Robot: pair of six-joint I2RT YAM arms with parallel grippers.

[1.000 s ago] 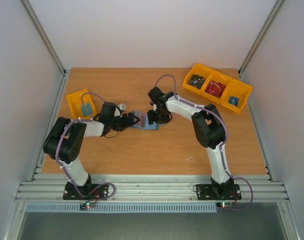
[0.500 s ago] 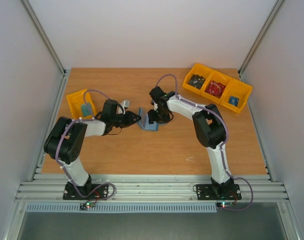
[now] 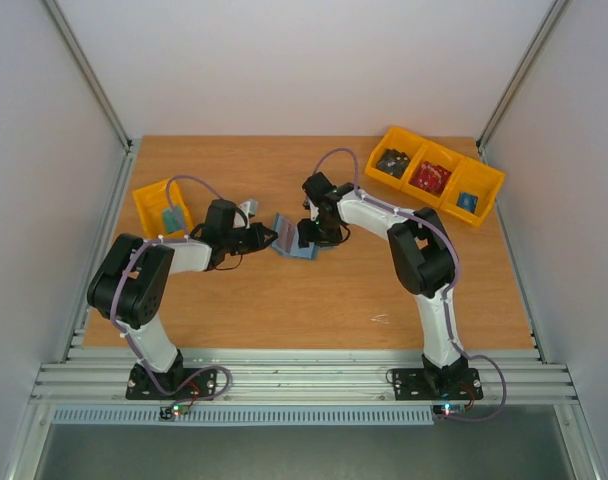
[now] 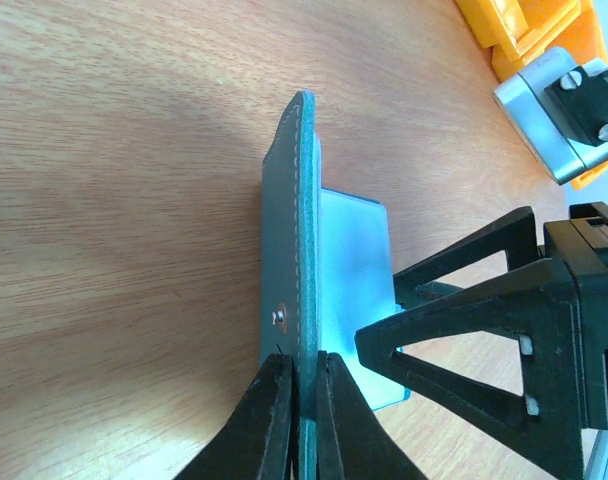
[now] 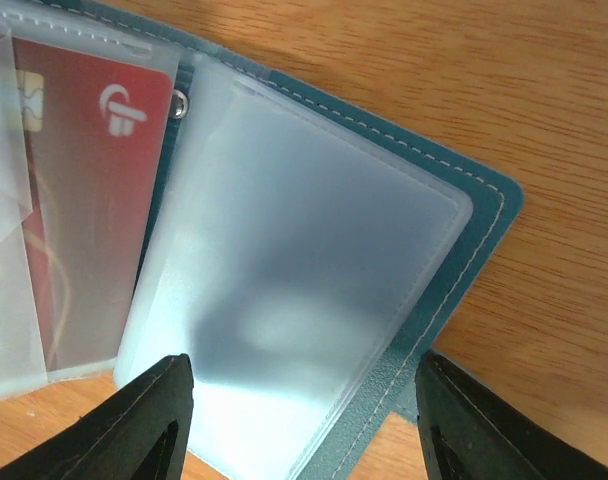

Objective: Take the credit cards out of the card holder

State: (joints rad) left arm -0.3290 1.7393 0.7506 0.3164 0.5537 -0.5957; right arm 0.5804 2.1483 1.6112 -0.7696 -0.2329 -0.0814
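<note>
I've got the left claw (image 4: 304, 368) clenched on the card holder (image 4: 282, 250) cover, which stands on edge with its long side running straight away from the claw. My right claw (image 5: 302, 398) sits released, straddling the flat half, with the red card (image 5: 84, 200) in the raised half's sleeve.

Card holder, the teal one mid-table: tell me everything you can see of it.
The card holder is a small teal wallet, leather-like with pale stitching, a snap stud and frosted clear plastic sleeves. It lies open on the table: one cover stands raised, pinched at its edge by the left end effector, the other half lies flat under the open right end effector. A red card sits in one sleeve.
</note>
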